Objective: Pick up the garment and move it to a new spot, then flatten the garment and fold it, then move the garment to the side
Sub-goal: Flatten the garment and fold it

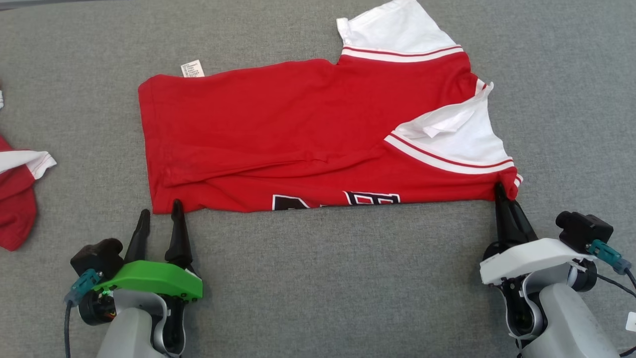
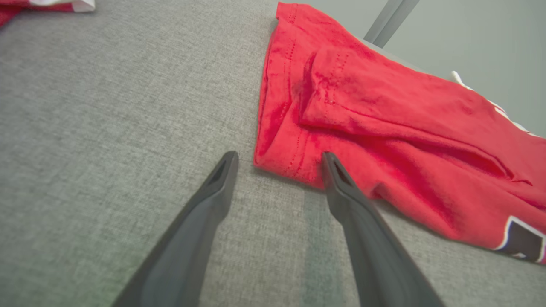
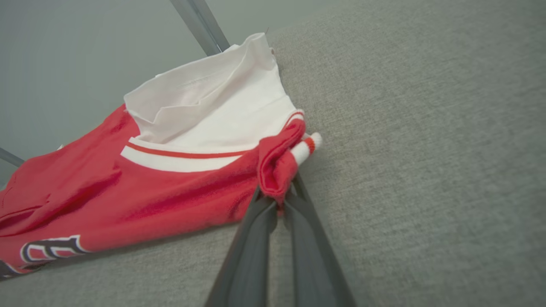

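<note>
Nearest to the robot, the left gripper [image 1: 160, 207] stands with its two fingers spread apart and holds nothing; in the left wrist view [image 2: 279, 157] one finger rests on the bare grey cloth surface [image 1: 318, 278] just beside the garment, and the other one meets the hem at the near left corner. On the other side the right gripper [image 1: 498, 188] has its fingers pressed together on the near right corner of the garment [image 1: 298, 124]; the right wrist view [image 3: 277, 200] shows a small bunch of red cloth with a white and red cuff pinched between the tips.

The garment is a red shirt and lies spread in the middle of the surface, its long side running from left to right; along its near edge a part of black and white lettering [image 1: 338, 200] is visible. One white sleeve [image 1: 462, 134] lies folded over the right part; a second white sleeve [image 1: 392, 30] sticks out at the far edge; a small white care label [image 1: 193, 68] shows at the far left edge.

Well apart, at the left border, lies another red and white garment [image 1: 15, 199].
</note>
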Tool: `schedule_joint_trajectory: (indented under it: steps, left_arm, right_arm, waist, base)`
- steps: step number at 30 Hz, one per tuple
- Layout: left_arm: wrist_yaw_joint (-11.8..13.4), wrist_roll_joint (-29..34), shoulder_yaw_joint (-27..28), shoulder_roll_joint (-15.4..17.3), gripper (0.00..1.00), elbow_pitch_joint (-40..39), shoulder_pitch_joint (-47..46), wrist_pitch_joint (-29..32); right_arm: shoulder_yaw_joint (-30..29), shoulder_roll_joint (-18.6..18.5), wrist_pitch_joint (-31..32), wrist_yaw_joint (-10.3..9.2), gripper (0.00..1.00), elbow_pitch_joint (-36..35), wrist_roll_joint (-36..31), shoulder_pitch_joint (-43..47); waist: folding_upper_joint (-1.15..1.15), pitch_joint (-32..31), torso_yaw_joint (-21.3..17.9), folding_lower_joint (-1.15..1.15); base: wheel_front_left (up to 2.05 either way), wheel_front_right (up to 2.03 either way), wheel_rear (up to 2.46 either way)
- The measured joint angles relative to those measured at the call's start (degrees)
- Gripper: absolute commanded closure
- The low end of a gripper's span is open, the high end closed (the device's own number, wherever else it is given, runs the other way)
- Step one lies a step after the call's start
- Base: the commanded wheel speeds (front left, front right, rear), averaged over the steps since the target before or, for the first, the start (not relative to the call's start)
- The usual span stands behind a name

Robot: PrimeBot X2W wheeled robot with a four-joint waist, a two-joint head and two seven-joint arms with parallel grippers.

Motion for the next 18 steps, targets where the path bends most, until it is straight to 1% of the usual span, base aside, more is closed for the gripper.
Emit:
schedule_joint_trajectory:
  steps: [3,7,8,9,10,11,14,18]
  left_arm:
    - [0.0,0.1,-0.1,0.1,0.00,1.0,-0.9,-0.1]
    - [0.8,-0.2,0.1,0.1,0.00,2.7,-2.3,-0.1]
    - [0.8,-0.2,0.1,0.1,0.04,3.1,-2.5,-0.2]
    - [0.8,-0.2,0.0,0.1,0.35,3.3,-2.7,-0.2]
    - [0.8,-0.2,-0.2,0.2,0.80,3.6,-2.9,-0.3]
    - [0.7,-0.2,-0.6,0.3,1.00,3.9,-3.1,-0.4]
    - [0.3,-1.4,-2.2,0.6,1.00,4.9,-3.7,-0.5]
    - [-0.1,-7.9,-4.8,1.1,1.00,5.2,-3.8,-0.5]
  right_arm:
    - [0.1,0.0,0.0,0.00,1.00,-0.3,0.0,-0.1]
    - [0.3,-0.2,0.0,0.00,1.00,-0.6,-0.1,-0.3]
    - [0.3,-0.2,0.0,0.00,1.00,-0.7,-0.1,-0.4]
    - [0.4,-0.2,0.0,0.00,1.00,-0.8,-0.1,-0.5]
    - [0.5,-0.2,0.0,0.00,1.00,-0.8,-0.1,-0.7]
    - [0.5,-0.2,0.0,0.00,1.00,-0.9,-0.2,-0.9]
    - [0.5,-0.2,0.0,0.00,1.00,-1.0,-0.2,-1.0]
    - [0.4,-0.1,0.0,0.00,1.00,-1.1,-0.2,-1.0]
  waist:
    - [0.00,0.4,-0.3,0.00]
    - [0.00,0.9,-0.7,0.00]
    - [0.00,1.1,-0.8,0.00]
    - [0.00,1.2,-0.8,0.00]
    - [0.00,1.2,-0.9,0.00]
    - [0.00,1.3,-0.9,0.00]
    - [0.00,1.4,-0.8,0.00]
    - [0.00,1.3,-0.6,0.00]
  base:
    - [0.00,0.00,0.00]
    - [0.00,0.00,0.00]
    - [0.00,0.00,0.00]
    - [0.00,0.00,0.00]
    - [0.00,0.00,0.00]
    - [0.00,0.00,0.00]
    - [0.00,0.00,0.00]
    - [0.00,0.00,0.00]
